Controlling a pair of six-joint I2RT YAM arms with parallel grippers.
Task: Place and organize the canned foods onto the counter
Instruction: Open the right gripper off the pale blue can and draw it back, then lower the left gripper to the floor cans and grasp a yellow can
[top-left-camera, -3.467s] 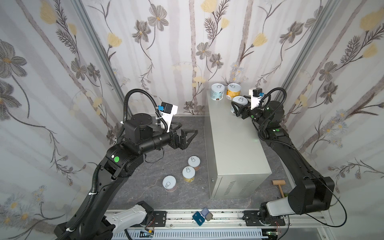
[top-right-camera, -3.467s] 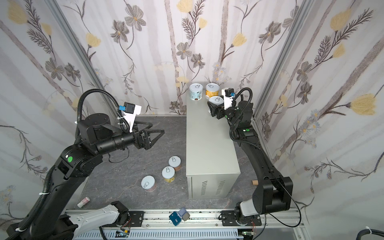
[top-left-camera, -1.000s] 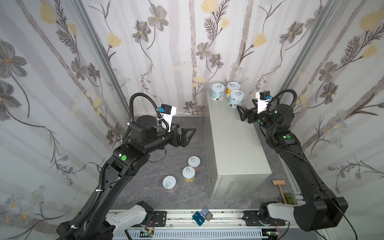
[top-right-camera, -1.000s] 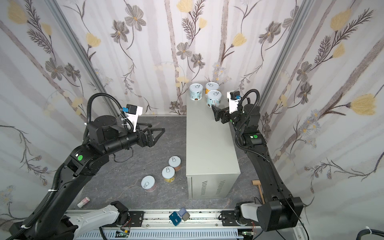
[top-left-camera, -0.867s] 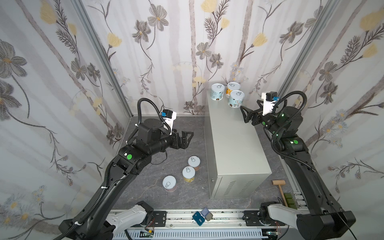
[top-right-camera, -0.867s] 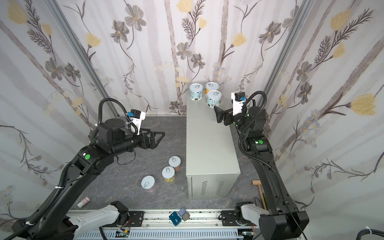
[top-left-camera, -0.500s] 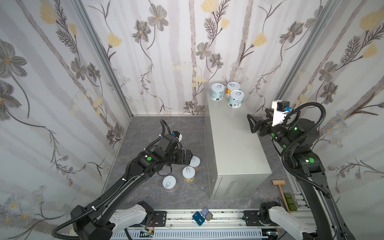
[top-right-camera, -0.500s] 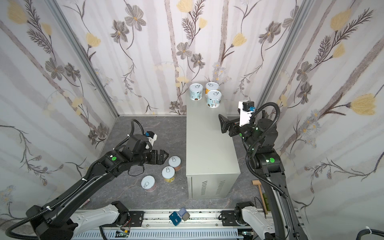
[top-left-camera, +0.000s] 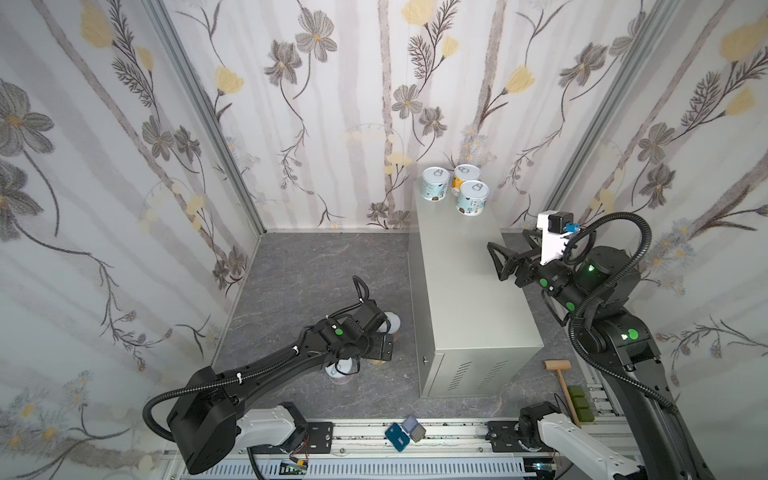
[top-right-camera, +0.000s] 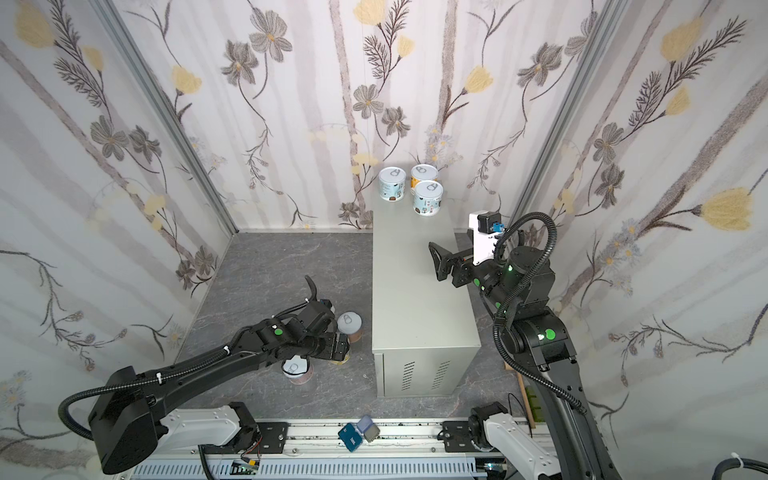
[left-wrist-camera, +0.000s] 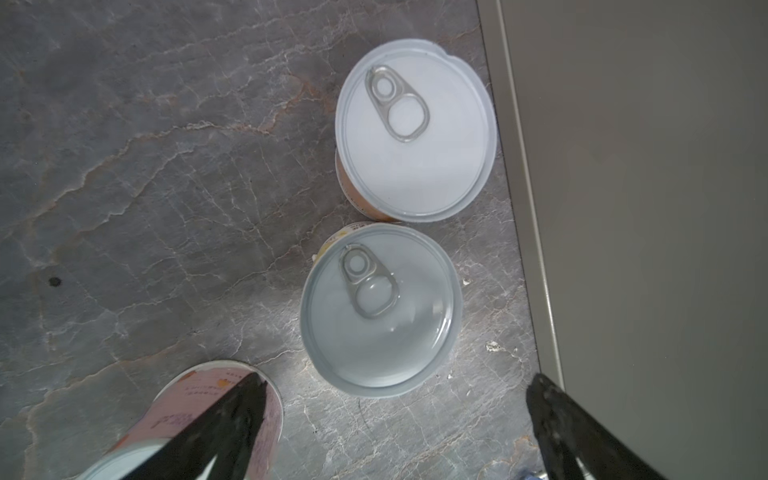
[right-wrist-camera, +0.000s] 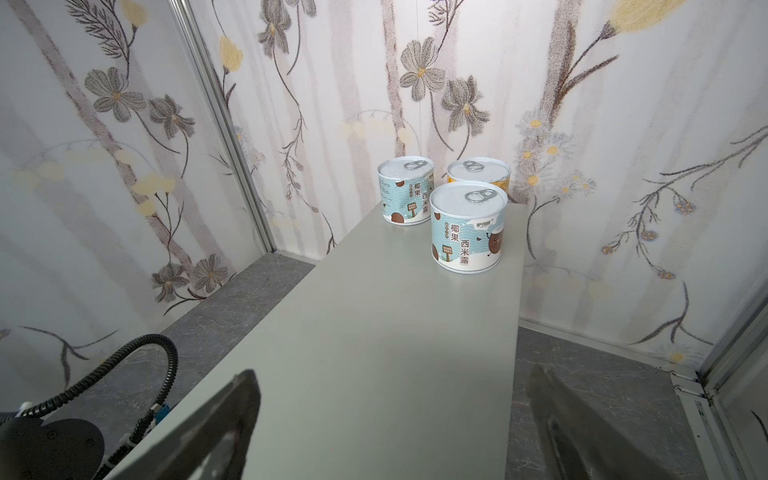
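Three canned foods stand at the far end of the counter (top-left-camera: 465, 291): a light blue can (top-left-camera: 435, 185), an orange can (top-left-camera: 466, 175) and a second light blue can (top-left-camera: 472, 198). My right gripper (right-wrist-camera: 392, 374) hovers open and empty over the counter's right edge, well short of them (top-right-camera: 451, 249). Three more cans stand on the floor beside the counter. In the left wrist view these are a salmon-labelled can (left-wrist-camera: 415, 129), a middle can (left-wrist-camera: 380, 309) and a pink can (left-wrist-camera: 216, 399). My left gripper (left-wrist-camera: 395, 386) points down, open, straddling the middle can's near rim, one finger over the pink can.
The counter's side wall (left-wrist-camera: 623, 208) lies close beside the floor cans. A wooden mallet (top-left-camera: 559, 374) and green blocks (top-left-camera: 579, 401) lie on the floor right of the counter. Small blue and grey cards (top-left-camera: 405, 430) rest on the front rail. Flowered walls enclose three sides.
My left arm has swung down from mid-air to just above the floor cans. My right gripper let go of the light blue can and drew back along the counter.
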